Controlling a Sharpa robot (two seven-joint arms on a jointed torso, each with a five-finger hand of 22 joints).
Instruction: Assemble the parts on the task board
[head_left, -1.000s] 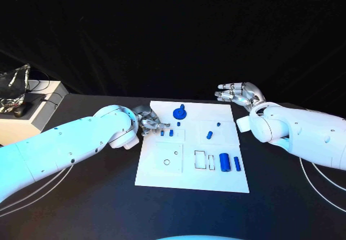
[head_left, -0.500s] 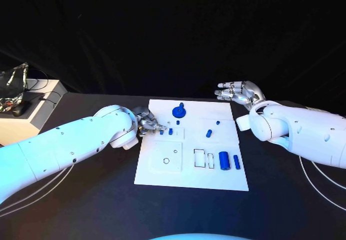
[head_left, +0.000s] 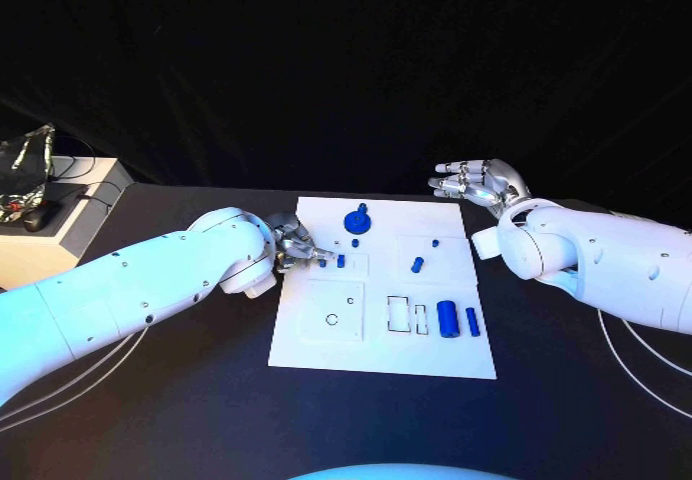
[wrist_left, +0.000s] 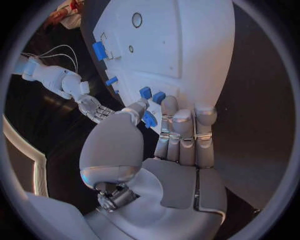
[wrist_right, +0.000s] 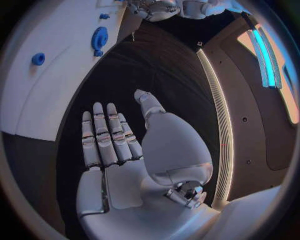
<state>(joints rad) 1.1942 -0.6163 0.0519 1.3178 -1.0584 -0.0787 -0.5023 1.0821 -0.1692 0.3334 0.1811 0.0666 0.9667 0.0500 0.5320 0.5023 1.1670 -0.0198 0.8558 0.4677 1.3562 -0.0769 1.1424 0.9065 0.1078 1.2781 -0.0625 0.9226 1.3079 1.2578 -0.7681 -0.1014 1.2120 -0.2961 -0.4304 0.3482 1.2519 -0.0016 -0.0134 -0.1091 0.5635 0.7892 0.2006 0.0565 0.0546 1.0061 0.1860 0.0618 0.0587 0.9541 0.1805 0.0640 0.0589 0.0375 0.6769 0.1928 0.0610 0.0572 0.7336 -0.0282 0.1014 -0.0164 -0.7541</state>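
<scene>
The task board (head_left: 387, 340), a white plate, lies in the middle of the black table (head_left: 188, 400). The left hand (head_left: 299, 250) reaches over the board's left edge, toward its far half, and pinches a small blue part (wrist_left: 149, 119) between thumb and fingertips (the left wrist view shows the piece pressed against the thumb tip, the remaining fingers curled beside it). Two further short blue pegs (head_left: 340, 262) stand on the board just beside that hand. A round blue piece with a knob (head_left: 358, 220) sits near the board's far edge. Another small blue peg (head_left: 417, 267) stands right of the board's centre, and a blue cylinder (head_left: 449, 321) lies with a thinner blue bar (head_left: 472, 321) near the right edge, next to outlined rectangular recesses (head_left: 400, 316). A small ring-shaped mark (head_left: 333, 322) shows in the board's left half. The right hand (head_left: 480, 184) is raised beyond the board's far right corner, palm up, fingers close together and grasping nothing. A beige box with dark gear (head_left: 36, 222) stands past the table's left edge.
</scene>
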